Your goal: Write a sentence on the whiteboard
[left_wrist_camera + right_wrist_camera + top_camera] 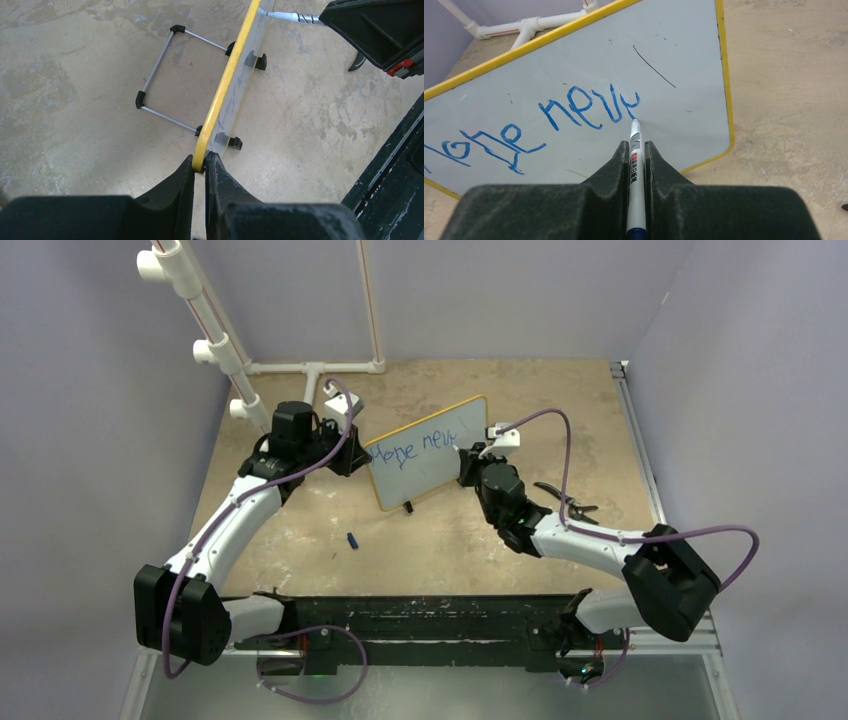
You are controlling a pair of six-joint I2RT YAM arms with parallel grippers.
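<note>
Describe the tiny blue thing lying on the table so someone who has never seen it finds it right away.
Start at the small white whiteboard with the yellow frame, standing mid-table. Just near-left of its black foot, beside the left arm's white forearm, lies a tiny dark-blue stub. It is the only loose blue thing on the tan tabletop.

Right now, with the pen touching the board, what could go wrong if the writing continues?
1. The left claw pinches only the thin yellow edge of the whiteboard at one end, while the marker in the right claw presses near the other end. The board might twist or slip.
2. The blue writing leaves limited room before the right frame, so the rest of the word may get cramped.
</note>
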